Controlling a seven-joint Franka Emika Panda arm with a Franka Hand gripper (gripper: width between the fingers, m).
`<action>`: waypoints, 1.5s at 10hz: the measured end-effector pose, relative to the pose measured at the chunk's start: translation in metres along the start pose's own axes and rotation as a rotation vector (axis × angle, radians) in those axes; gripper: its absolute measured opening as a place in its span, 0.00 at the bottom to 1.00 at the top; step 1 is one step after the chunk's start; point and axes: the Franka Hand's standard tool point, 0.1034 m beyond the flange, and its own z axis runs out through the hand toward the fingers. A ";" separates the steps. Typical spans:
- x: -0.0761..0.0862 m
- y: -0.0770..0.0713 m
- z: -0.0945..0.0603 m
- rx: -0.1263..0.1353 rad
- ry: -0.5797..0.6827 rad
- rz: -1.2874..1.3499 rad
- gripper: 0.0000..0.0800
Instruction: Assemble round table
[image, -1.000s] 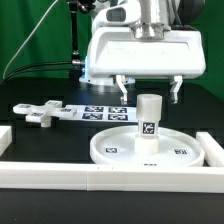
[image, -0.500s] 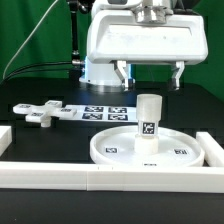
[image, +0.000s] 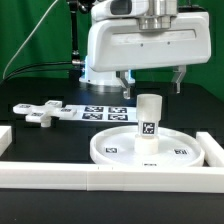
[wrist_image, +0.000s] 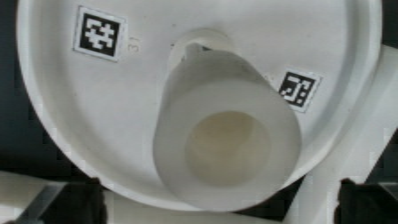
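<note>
The large round disc (image: 115, 150) lies flat on the black table. The short cylindrical leg (image: 149, 122) stands upright at its middle, with a tag on its side. My gripper (image: 151, 87) hangs open and empty just above the leg's top, one finger to each side, touching nothing. The cross-shaped piece (image: 36, 113) lies flat at the exterior view's left. The wrist view looks straight down on the leg's top (wrist_image: 222, 135) and on the disc (wrist_image: 71, 100) with two tags. My fingertips barely show at that picture's edge.
The marker board (image: 100, 111) lies behind the disc. White border bars run along the front (image: 100, 177), at the exterior view's right (image: 214, 150) and at its left (image: 5, 134). A green backdrop stands behind the arm.
My gripper has risen from around the leg's top to above it and stays open. The leg stays upright on the disc. The cross-shaped piece has not moved.
</note>
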 end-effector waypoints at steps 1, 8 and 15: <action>0.000 -0.003 0.000 0.014 -0.044 0.005 0.81; -0.006 0.006 0.018 -0.011 -0.064 -0.074 0.81; -0.009 0.006 0.023 -0.008 -0.073 -0.051 0.51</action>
